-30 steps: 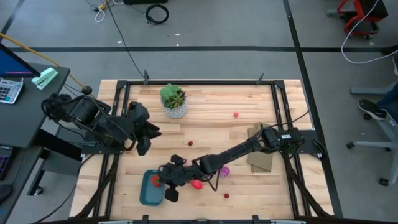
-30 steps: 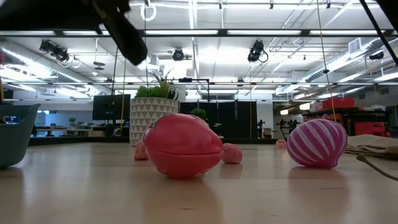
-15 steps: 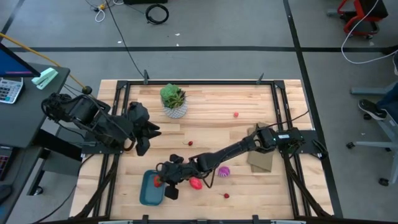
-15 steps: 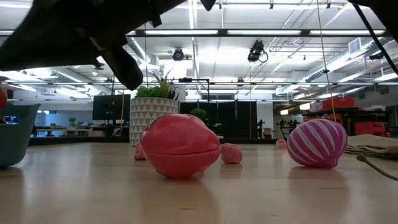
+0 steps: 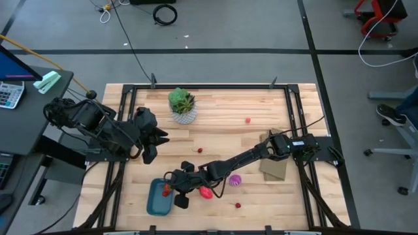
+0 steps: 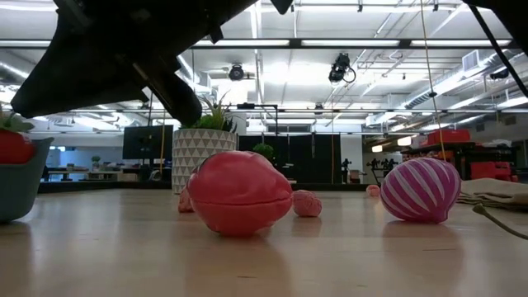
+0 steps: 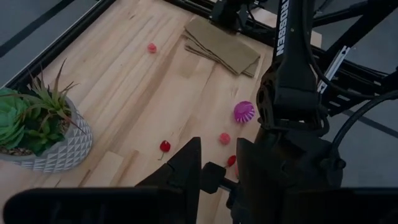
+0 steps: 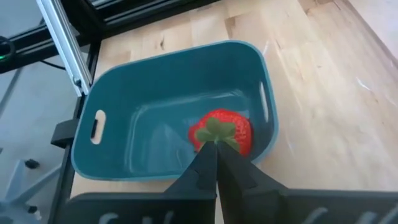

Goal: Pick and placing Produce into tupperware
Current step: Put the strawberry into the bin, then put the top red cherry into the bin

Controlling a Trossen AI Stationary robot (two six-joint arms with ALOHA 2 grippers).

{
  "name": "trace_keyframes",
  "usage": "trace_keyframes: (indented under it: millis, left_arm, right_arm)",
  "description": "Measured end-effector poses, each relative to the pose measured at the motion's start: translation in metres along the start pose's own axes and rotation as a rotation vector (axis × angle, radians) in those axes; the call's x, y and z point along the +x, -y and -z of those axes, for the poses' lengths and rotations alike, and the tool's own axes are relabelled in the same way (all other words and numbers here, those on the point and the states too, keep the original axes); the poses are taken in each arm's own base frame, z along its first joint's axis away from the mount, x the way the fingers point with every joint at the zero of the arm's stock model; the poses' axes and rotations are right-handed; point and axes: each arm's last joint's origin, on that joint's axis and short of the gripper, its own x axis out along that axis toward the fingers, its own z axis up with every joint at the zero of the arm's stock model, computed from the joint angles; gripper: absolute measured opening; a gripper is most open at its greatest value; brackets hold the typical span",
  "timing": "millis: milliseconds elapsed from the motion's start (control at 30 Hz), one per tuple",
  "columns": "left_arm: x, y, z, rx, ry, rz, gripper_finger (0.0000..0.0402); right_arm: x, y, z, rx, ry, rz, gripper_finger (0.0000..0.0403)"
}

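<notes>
Right gripper (image 5: pixel 172 190): over the teal tray (image 5: pixel 156 202), fingers pinched on a strawberry's (image 8: pixel 219 132) green top; berry partly hidden behind them. Left gripper (image 5: pixel 149 151): parked, jaws nearly together. Oval piece (image 6: pixel 240 192) beside the tray.

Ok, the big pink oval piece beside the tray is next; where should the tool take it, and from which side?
Take the pink oval piece across its narrower middle, coming straight down from above. It lies on its side on the table, long axis level, so its two long flanks are the closest faces. The purple ribbed ball and teal tray flank it, but the top is open. The right tool is already over the tray.
</notes>
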Motion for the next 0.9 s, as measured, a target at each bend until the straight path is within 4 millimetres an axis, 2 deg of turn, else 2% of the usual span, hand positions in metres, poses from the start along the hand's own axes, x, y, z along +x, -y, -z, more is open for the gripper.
trace_keyframes:
  millis: [333,767,900]
  left_arm:
    - [0.0,0.0,0.0,0.0,0.0,0.0,0.0107]
    - [0.0,0.0,0.0,-0.002,0.001,0.0,0.0107]
    - [0.0,0.0,0.0,0.013,-0.001,-0.002,0.0107]
  right_arm:
    - [0.001,0.003,-0.001,-0.01,-0.004,0.008,0.0007]
    - [0.001,0.02,-0.012,0.085,-0.006,0.009,0.0118]
    - [-0.017,0.022,-0.033,0.135,0.026,-0.025,0.0135]
